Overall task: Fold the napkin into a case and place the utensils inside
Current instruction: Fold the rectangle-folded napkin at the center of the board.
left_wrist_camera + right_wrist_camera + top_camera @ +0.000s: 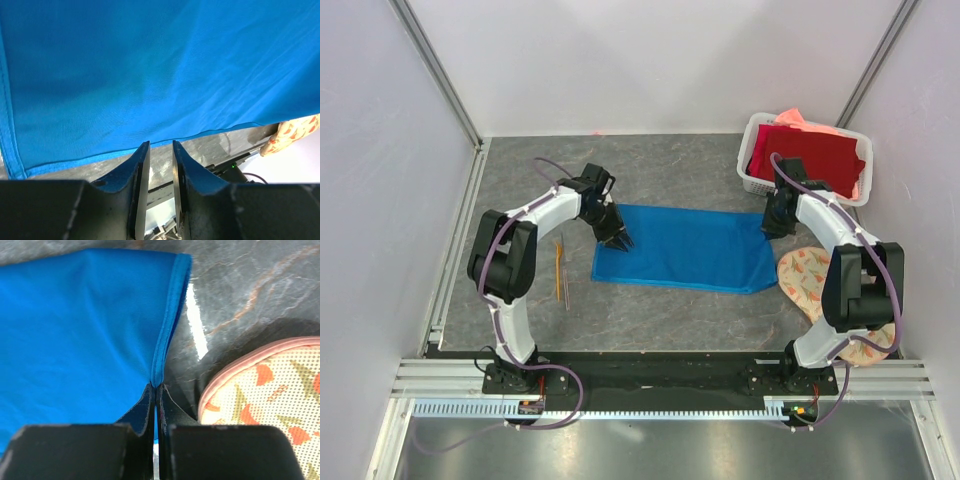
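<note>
Napkin (685, 248) lying as a wide blue rectangle mid-table (670, 165), btwn both arms. L gripper (618, 240) sitting at napkin's left end; wrist cam showing jaws slightly apart, narrow gap, nothing btwn them, tips just off the near hem. R gripper (772, 228) pinching napkin's right hem, jaws pressing together on the blue edge. Utensils (561, 270) lying on table left of napkin, apart from it. Floral mat (810, 285) lying just right of napkin. White basket (747, 160) w/ dark red cloth (810, 158) sitting far right.
</note>
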